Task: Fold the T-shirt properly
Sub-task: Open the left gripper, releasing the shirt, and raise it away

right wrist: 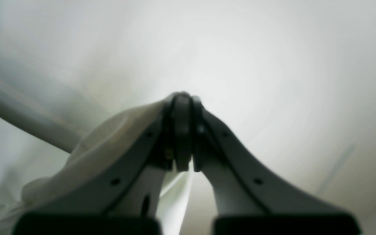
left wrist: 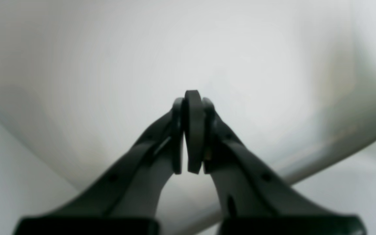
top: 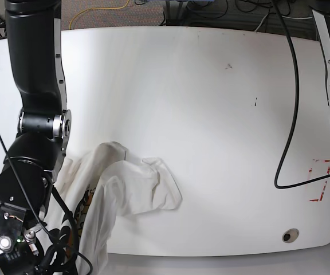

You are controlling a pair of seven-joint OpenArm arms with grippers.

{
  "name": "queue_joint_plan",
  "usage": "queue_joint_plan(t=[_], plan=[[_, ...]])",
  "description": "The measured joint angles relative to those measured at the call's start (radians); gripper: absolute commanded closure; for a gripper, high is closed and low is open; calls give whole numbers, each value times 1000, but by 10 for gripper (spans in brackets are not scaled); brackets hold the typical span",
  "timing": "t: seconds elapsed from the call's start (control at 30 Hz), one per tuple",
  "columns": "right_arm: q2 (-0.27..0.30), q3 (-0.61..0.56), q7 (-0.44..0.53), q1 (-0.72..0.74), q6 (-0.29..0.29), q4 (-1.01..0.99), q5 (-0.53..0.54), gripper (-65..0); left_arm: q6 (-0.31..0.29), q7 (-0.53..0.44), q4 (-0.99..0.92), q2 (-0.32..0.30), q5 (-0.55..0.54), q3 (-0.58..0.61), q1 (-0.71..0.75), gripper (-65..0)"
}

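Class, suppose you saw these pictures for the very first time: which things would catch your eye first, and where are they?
The crumpled cream T-shirt bunched at the near left of the white table in the base view, trailing over the front edge. Next, the right gripper, shut with cloth pinched and draped beside it. The left gripper is shut too, against a blurred pale background.

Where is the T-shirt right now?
In the base view, the T-shirt lies crumpled at the white table's front-left edge, partly hanging over it beside the right arm.
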Motion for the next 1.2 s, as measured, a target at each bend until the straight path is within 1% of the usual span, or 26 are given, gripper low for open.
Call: queue_joint_plan(t=[0.1,0.2,0.23,0.4,0.43,0.5,0.57,0.6,0.63,0.67,0.7,0.77,0.83,0.93,0.97,1.03,1.1,1.2], plan=[[6,-30,5,16,8,-21,0,-11,1,7,1,-1,18,0,-26,-3],[28,-92,13,37,23,-61,-19,-12,1,74,-1,14,45,-4,-67,-3],[27,-97,13,38,37,-66,-14,-12,2,74,0,18,40,-4,-81,-3],[40,-92,12,2,40,-58,-14,-7,5,44,28,36,3,-1,-79,-4],[43,-84,11,-35,40,-51,-13,-7,5,39,42,39,-1,-2,-42,-5],[39,-9,-10,-123,37,14,-9,-7,21,47,100,46,1,-9,33,-5],[51,39,-15,-227,14,88,-18,-8,8,47,138,54,-35,-19,129,-6],[62,43,-47,-275,20,102,-29,-8,3,58,140,59,-28,-17,179,-6],[62,45,-92,-310,24,111,-46,-8,-1,94,142,62,-13,-15,212,-6],[63,50,-125,-357,44,124,-46,-7,-9,136,148,66,11,-16,253,-5],[58,55,-137,-392,41,138,-49,-7,-8,162,150,69,25,-18,284,-5],[55,56,-140,-433,44,163,-39,-8,-3,175,164,82,26,-21,324,-7],[48,53,-138,-459,43,211,-26,-9,-2,162,211,87,-11,-21,356,-9],[36,55,-109,-487,40,314,-9,-11,-3,92,286,89,-72,-38,406,-9],[35,55,-101,-493,39,336,-8,-11,-3,85,289,90,-72,-40,414,-9],[31,55,-103,-534,39,361,-11,-12,-2,98,298,92,-56,-63,461,-9],[25,61,-113,-580,39,371,-15,-13,2,132,296,101,-24,-87,511,-8],[13,63,-143,-646,40,363,-29,-11,-1,162,293,119,-25,-124,585,-6]])
